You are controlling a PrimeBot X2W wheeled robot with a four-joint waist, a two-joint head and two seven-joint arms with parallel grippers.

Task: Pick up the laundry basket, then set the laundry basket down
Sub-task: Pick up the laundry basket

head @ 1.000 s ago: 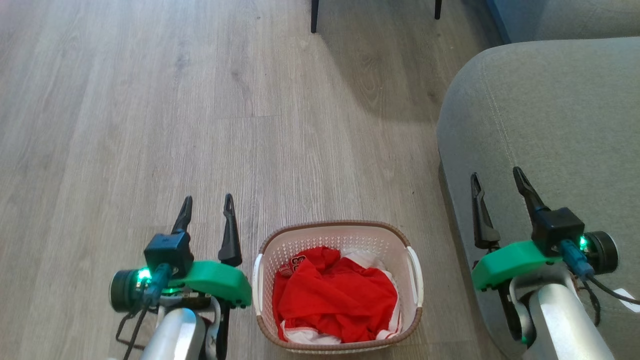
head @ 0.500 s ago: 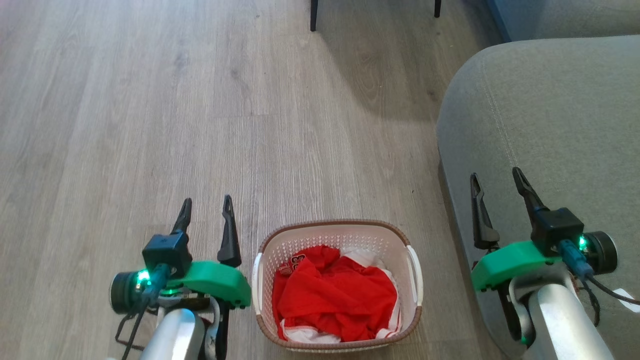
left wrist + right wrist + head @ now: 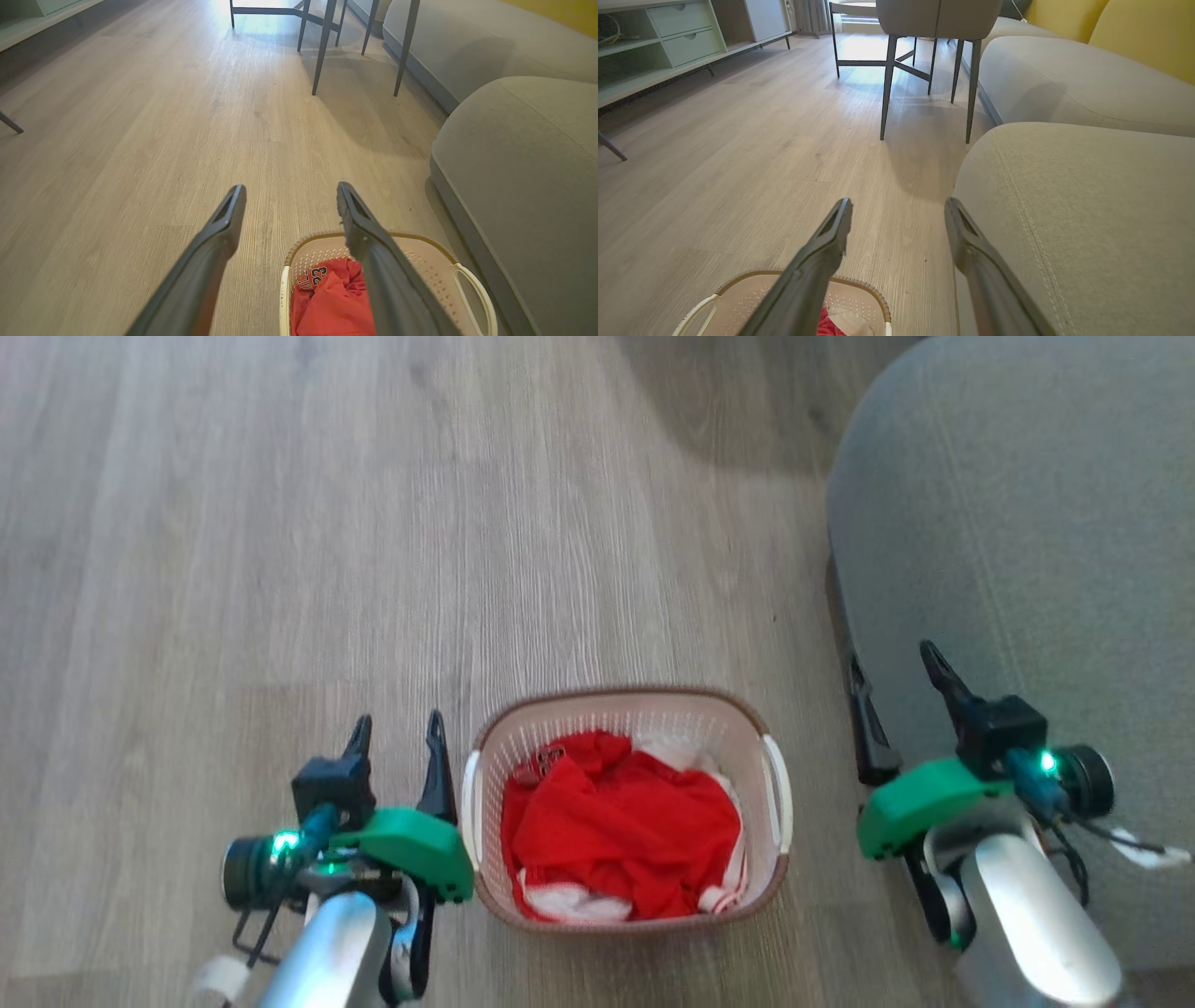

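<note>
Place: home living room
Sofa (image 3: 1064, 210): grey, at 3 o'clock
Floor (image 3: 280, 523): wood planks
Cabinet (image 3: 668, 32): drawers, at 10 o'clock
Chair (image 3: 938, 18): at 12 o'clock

One laundry basket (image 3: 624, 694). Left end effector (image 3: 399, 721), right end effector (image 3: 889, 655): two.

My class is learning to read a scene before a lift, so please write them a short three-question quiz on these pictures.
1. True or false: the left claw grips a handle of the small white perforated plastic laundry basket with the brown rim.
2. What lies in the basket? A) a crumpled red garment B) folded blue towels C) nothing
3. Fill in: to the right of the basket stands a big grey upholstered ____.

Key
1. False: it is open beside the basket, and the right claw is open too.
2. A
3. sofa
</note>
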